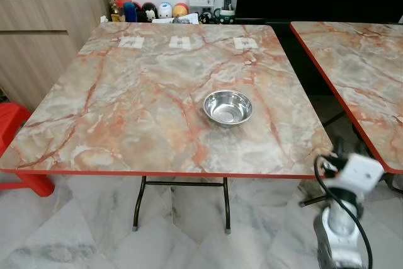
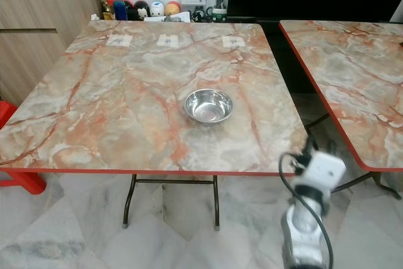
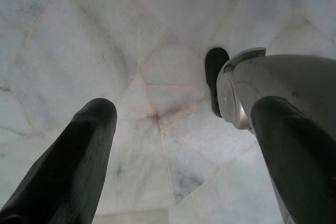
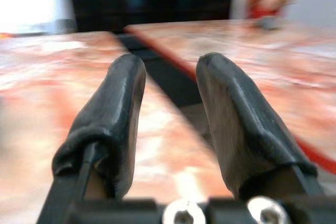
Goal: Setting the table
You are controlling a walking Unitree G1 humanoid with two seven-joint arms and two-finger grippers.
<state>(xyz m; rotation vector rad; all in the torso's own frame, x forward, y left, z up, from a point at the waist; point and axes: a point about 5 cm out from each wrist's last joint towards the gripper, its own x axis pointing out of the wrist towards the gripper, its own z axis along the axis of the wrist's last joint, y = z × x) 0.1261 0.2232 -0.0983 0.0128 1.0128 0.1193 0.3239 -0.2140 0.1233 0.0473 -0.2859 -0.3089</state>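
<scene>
A small steel bowl stands upright and empty on the marble-patterned table, right of centre and towards the near edge. My right arm is raised just off the table's near right corner, below and to the right of the bowl. In the right wrist view my right gripper is open with nothing between its fingers, higher than the tabletop. My left gripper hangs open over the pale floor tiles, holding nothing.
Three white tape patches lie along the table's far edge. A second matching table stands to the right across a narrow gap. A red stool and a wooden cabinet are at the left. Small toys and cups sit behind.
</scene>
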